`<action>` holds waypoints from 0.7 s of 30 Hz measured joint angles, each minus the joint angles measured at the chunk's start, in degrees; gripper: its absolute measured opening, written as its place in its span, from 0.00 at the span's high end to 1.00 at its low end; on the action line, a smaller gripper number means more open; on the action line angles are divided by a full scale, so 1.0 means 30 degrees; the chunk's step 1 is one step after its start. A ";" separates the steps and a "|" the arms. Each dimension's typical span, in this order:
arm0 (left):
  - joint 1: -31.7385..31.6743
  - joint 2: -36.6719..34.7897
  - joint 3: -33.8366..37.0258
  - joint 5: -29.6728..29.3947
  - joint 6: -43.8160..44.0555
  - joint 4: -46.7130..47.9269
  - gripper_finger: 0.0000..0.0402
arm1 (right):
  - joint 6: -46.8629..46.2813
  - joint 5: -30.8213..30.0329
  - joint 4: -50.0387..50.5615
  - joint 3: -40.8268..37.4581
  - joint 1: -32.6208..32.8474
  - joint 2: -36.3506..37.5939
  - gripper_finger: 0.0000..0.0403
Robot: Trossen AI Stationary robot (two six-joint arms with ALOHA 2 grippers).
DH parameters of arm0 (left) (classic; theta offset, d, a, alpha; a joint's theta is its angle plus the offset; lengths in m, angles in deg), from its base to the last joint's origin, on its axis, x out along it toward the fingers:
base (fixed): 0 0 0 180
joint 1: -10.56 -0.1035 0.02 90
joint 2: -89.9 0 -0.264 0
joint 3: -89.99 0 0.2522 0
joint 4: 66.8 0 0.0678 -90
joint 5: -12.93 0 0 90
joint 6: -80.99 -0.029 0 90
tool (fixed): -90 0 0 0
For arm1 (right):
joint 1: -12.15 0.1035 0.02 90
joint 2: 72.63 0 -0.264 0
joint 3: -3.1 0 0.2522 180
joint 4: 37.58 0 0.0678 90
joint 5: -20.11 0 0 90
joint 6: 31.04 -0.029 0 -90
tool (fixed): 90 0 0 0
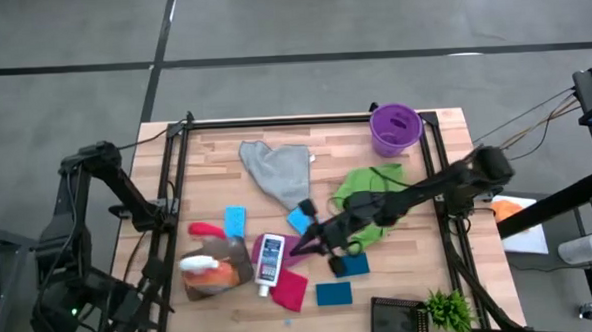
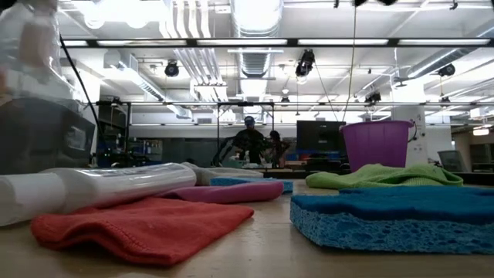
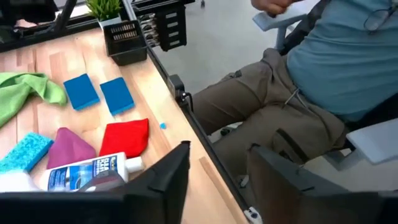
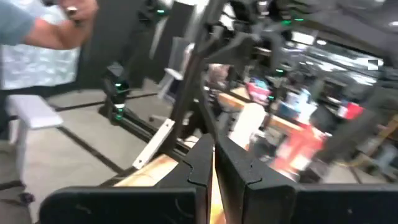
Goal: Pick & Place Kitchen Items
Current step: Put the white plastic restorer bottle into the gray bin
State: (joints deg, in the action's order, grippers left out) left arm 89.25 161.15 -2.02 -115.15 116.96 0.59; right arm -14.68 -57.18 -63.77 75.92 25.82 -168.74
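My right gripper (image 1: 314,235) is shut at the table's middle, over the edge of the magenta cloth (image 1: 280,250) and beside a blue sponge (image 1: 298,221); nothing shows between its fingers (image 4: 214,168). The small white bottle (image 1: 269,259) lies on its side next to the orange spray bottle (image 1: 216,275). The red cloth (image 1: 289,288), grey cloth (image 1: 276,172) and green cloth (image 1: 369,188) lie flat. More blue sponges (image 1: 235,221) (image 1: 355,264) (image 1: 334,293) lie around. My left gripper (image 3: 217,180) is open and empty off the table's left near corner.
A purple bucket (image 1: 395,129) stands at the far right. A black tray (image 1: 397,312) and a small green plant (image 1: 447,310) stand at the near right corner. A black frame rail (image 1: 274,121) runs round the table. A person (image 3: 323,74) sits beyond the near edge.
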 joint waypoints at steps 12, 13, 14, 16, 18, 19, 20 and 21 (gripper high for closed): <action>-0.0209 0.0838 -0.0015 -0.2955 -0.1483 0.0307 0.47 | -0.3045 -0.4985 0.4467 -0.2369 -0.0119 0.3000 0.70; -0.0209 0.0816 0.0030 -0.3643 -0.1628 0.0343 0.47 | -0.3012 -0.5117 0.4941 -0.2248 -0.0142 0.2853 0.65; -0.0209 0.0807 0.0067 -0.4326 -0.1794 0.0458 0.47 | -0.2748 -0.5120 0.5413 -0.2128 -0.0152 0.2711 0.59; -0.0224 0.0829 0.0094 -0.5543 -0.1981 0.0711 0.47 | -0.1990 -0.4917 0.6212 -0.1819 -0.0147 0.2229 0.49; -0.0224 0.0826 0.0094 -0.7123 -0.2034 0.0921 0.47 | -0.1353 -0.4497 0.6817 -0.1589 -0.0138 0.1642 0.40; -0.0219 0.0822 0.0094 -0.7962 -0.2052 0.1047 0.47 | -0.1303 -0.4277 0.6937 -0.1469 -0.0131 0.1265 0.37; -0.0209 0.0822 0.0094 -0.8655 -0.2107 0.1165 0.47 | -0.1297 -0.4054 0.6924 -0.1329 -0.0131 0.0837 0.34; -0.0210 0.0822 0.0107 -0.9161 -0.2309 0.1196 0.47 | -0.1297 -0.3686 0.6924 -0.1204 -0.0131 0.0433 0.32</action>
State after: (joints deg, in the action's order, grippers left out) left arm 88.62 163.61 -1.70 -142.63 110.03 4.17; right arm -18.57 -68.24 -43.00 72.31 25.43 -167.44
